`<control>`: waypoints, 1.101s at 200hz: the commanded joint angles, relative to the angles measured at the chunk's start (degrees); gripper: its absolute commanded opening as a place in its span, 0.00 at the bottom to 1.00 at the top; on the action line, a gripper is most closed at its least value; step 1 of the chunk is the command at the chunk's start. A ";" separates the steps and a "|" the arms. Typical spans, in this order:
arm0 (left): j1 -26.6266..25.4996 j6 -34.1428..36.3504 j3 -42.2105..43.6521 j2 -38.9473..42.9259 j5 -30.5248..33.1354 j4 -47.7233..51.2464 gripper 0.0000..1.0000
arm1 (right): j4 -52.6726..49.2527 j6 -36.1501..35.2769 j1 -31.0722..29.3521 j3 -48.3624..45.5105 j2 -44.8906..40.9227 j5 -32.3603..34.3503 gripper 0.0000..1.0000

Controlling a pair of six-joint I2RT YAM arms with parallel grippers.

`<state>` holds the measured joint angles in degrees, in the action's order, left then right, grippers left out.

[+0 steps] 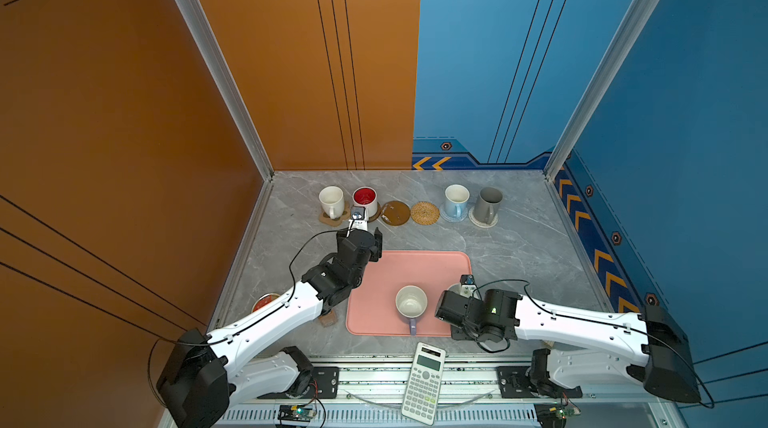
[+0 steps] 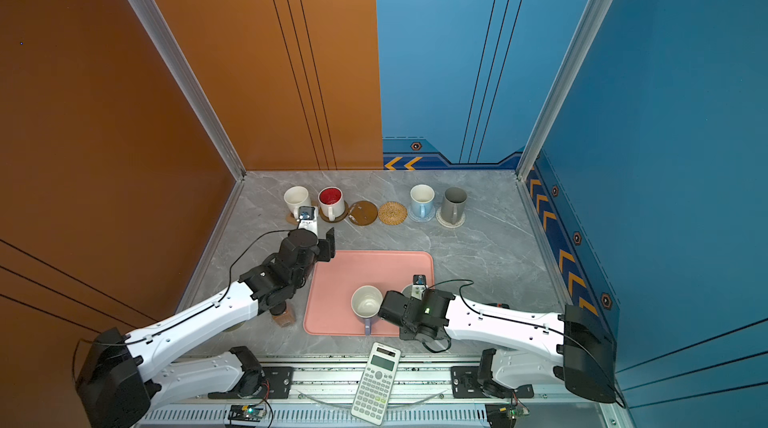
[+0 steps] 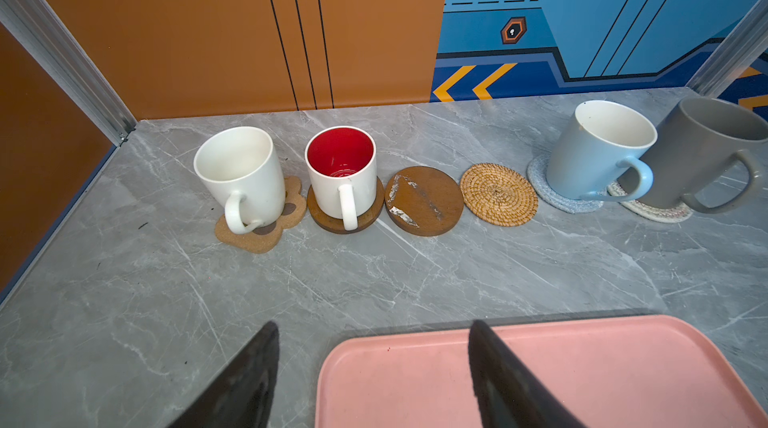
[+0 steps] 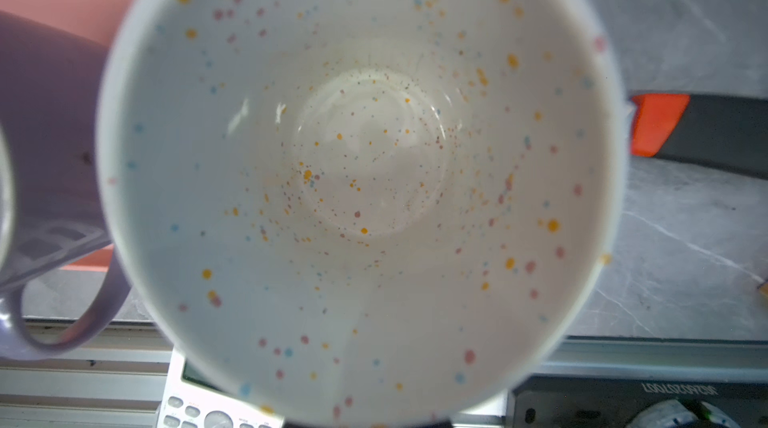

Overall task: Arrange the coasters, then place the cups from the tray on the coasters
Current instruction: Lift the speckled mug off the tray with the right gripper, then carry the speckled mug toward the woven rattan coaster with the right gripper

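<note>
Beyond the far edge of the pink tray point(image 1: 409, 268), in one row from the left: the tan paw coaster point(image 3: 266, 239) lies under the white cup point(image 1: 331, 199), a brown disc point(image 3: 328, 220) under the red-inside cup point(image 1: 365, 197). The scratched brown disc point(image 1: 395, 212) and the rattan round point(image 1: 424, 212) are bare. The knitted round point(image 1: 451, 216) lies under the light blue cup point(image 1: 456, 197), the whitish round point(image 1: 484, 221) under the grey cup point(image 1: 488, 201). The lavender cup point(image 1: 410, 305) stands on the tray near its front edge, and the speckled cup point(image 4: 361, 156) is upright at its front right corner.
</note>
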<state>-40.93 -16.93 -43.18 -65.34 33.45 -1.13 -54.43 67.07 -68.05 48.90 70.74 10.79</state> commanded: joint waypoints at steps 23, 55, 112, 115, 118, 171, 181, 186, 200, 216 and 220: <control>0.37 -0.04 0.36 -0.31 0.82 -0.94 0.72 | -2.97 -3.55 1.15 5.31 1.07 5.03 0.00; 0.50 0.05 0.29 -0.09 0.91 -0.41 0.72 | -4.40 -6.25 2.46 7.88 1.83 5.30 0.00; 0.65 0.58 -0.07 0.34 1.15 1.15 0.73 | -5.58 -12.53 6.23 13.51 3.64 5.47 0.00; 0.67 0.58 -0.11 0.38 1.17 1.19 0.73 | -5.59 -12.90 6.47 13.93 3.84 5.47 0.00; 0.67 0.66 -0.08 0.35 1.22 1.22 0.73 | -5.67 -13.31 6.66 14.33 3.95 5.47 0.00; 0.91 0.76 0.00 1.41 2.15 2.33 0.73 | -6.28 -20.00 10.79 20.73 7.41 5.12 0.00; 0.95 0.80 0.11 1.70 2.25 2.36 0.73 | -6.30 -21.31 11.46 21.92 8.22 5.02 0.00; 0.95 0.76 0.19 1.86 2.33 2.36 0.73 | -6.30 -21.87 11.84 22.47 8.63 5.02 0.00; 1.02 0.76 0.23 2.14 2.33 2.51 0.73 | -6.21 -23.33 12.81 24.23 9.93 5.03 0.00; 1.04 0.76 0.24 2.24 2.25 2.45 0.73 | -6.22 -25.29 13.85 26.56 11.80 5.12 0.00; 1.03 0.80 0.21 2.25 2.16 2.44 0.73 | -6.21 -25.74 14.09 27.20 12.37 5.06 0.00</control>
<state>-40.40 -16.86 -43.18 -64.16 34.13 0.23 -60.82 45.98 -55.20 71.33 81.56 12.27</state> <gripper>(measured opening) 0.729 0.145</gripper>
